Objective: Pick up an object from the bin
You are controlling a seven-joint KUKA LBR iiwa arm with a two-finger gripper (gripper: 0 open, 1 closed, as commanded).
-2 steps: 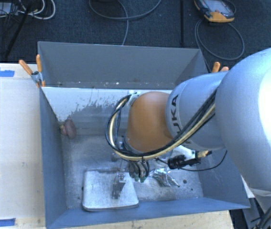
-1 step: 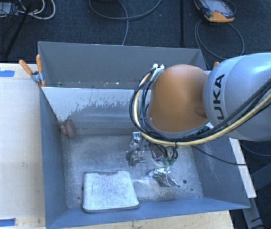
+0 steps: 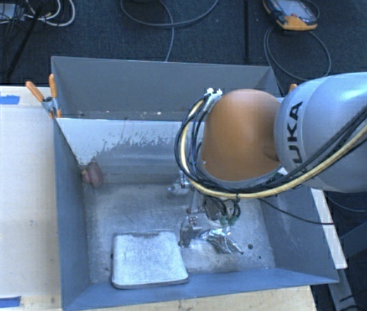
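Bin [image 3: 157,91]: one grey pad [image 3: 148,259], one lump [image 3: 93,173]

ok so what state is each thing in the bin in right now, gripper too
grey pad: lying flat on the bin floor, front left
brown lump: resting at the foot of the left wall, apart from the rest
shiny small thing: on the floor beside the gripper, too unclear to say if gripped
gripper: low over the floor, just right of the pad
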